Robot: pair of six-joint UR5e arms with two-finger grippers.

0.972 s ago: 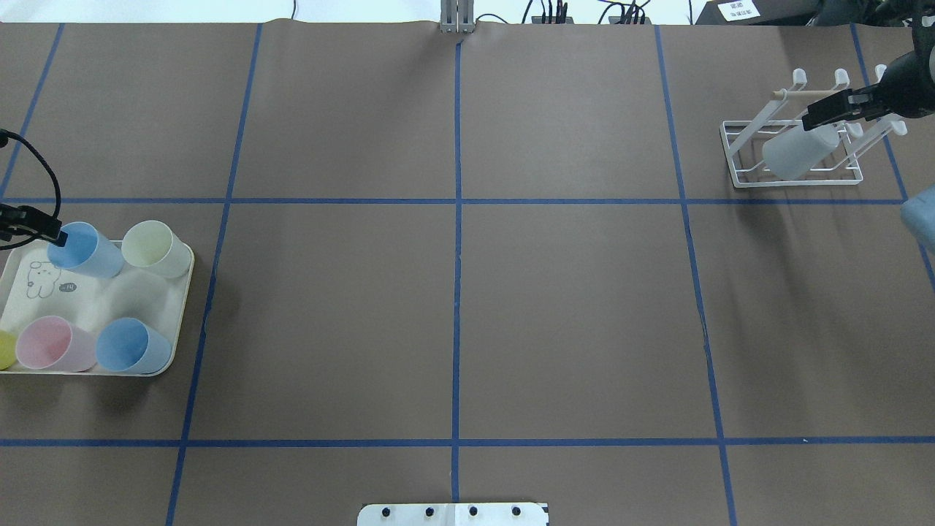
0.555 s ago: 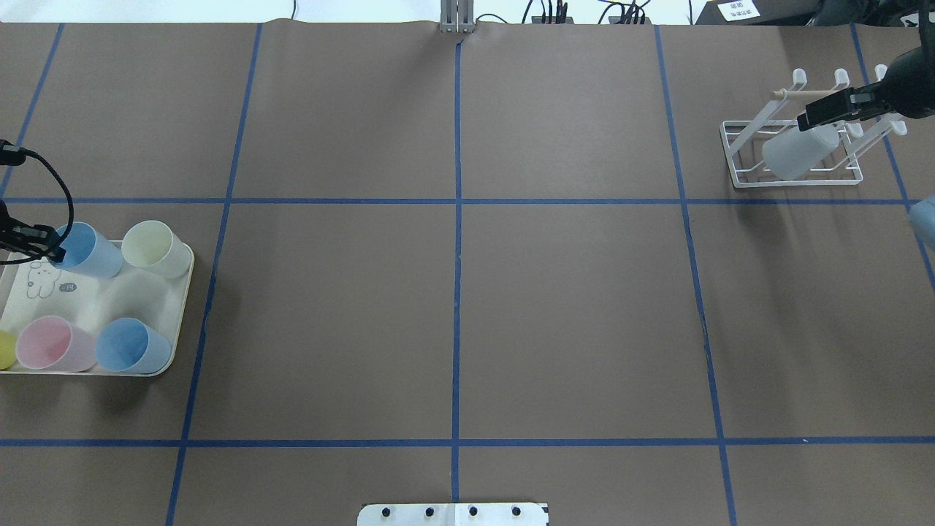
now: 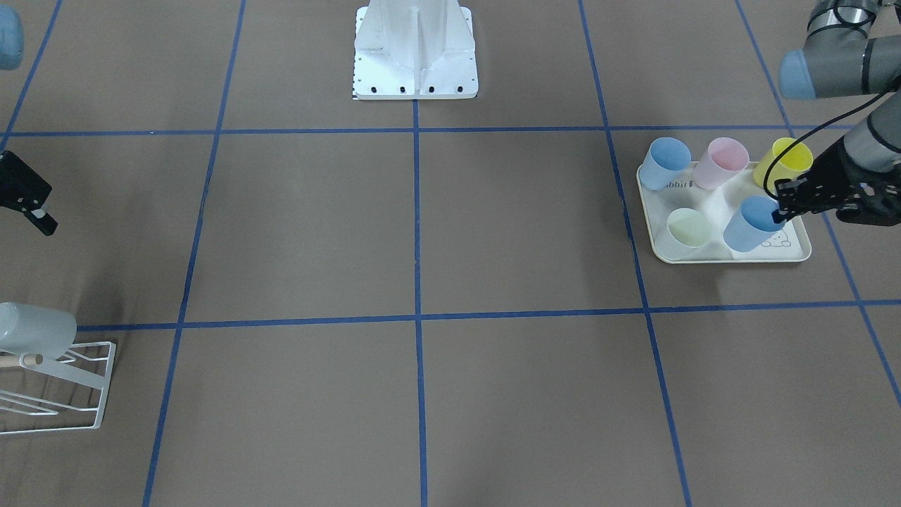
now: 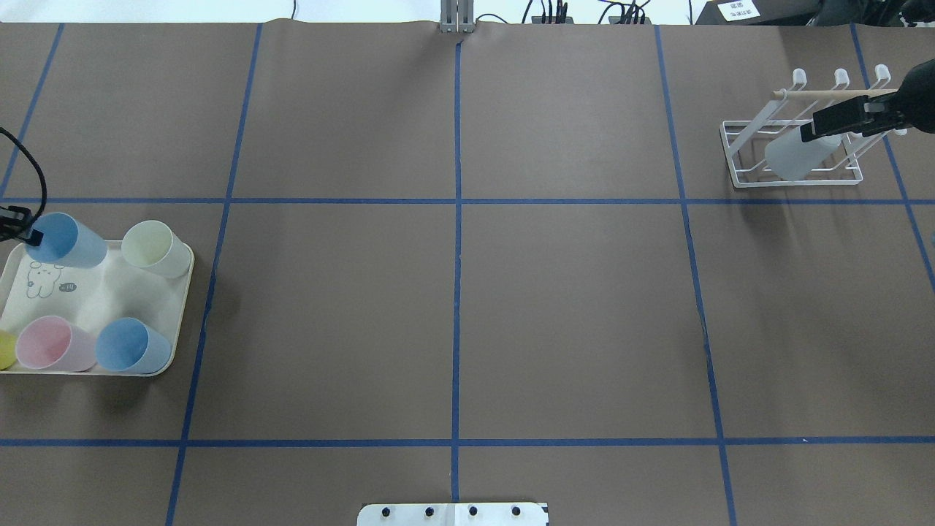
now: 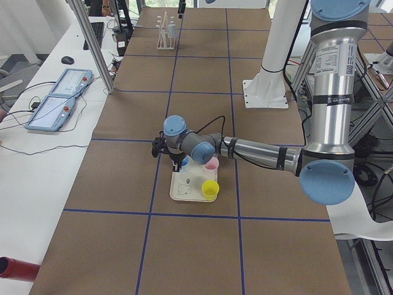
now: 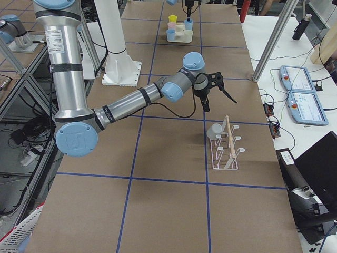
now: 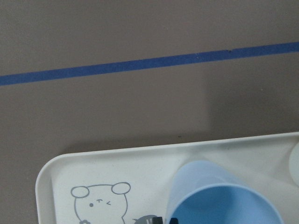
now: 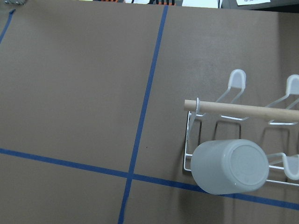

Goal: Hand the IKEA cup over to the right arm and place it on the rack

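**Blue cup pinched at the tray's corner; other gripper spread wide at the far end**

The left gripper (image 3: pixel 780 209) is closed on the rim of a blue cup (image 3: pixel 747 227), which leans over at the tray's (image 3: pixel 716 203) corner beside the rabbit drawing (image 7: pixel 100 200). The front-facing view shows the pinch plainly. The left wrist camera shows the cup's open mouth, a dark fingertip at the bottom edge and the tray's rounded corner. No view settles whether the cup's base touches the tray.

Four more cups stand on the tray. A pale green cup (image 3: pixel 690 227) is just beside the held one, and a second blue cup (image 3: pixel 665 163), a pink cup (image 3: pixel 723 162) and a yellow cup (image 3: pixel 790 158) line the tray's edge nearest the robot. The overhead view cuts off most of the yellow one.

The rack (image 4: pixel 798 181) stands at the far end of the table from the tray. A white cup (image 8: pixel 231 165) sits on it bottom-up, below the wooden dowel (image 8: pixel 243 109). The right gripper (image 4: pixel 812 128) hangs above them, apart from the white cup and holding nothing. Overhead it reads as a single dark bar, and the right wrist camera shows no fingers at all. Only the right-end camera shows the fingers spread wide.
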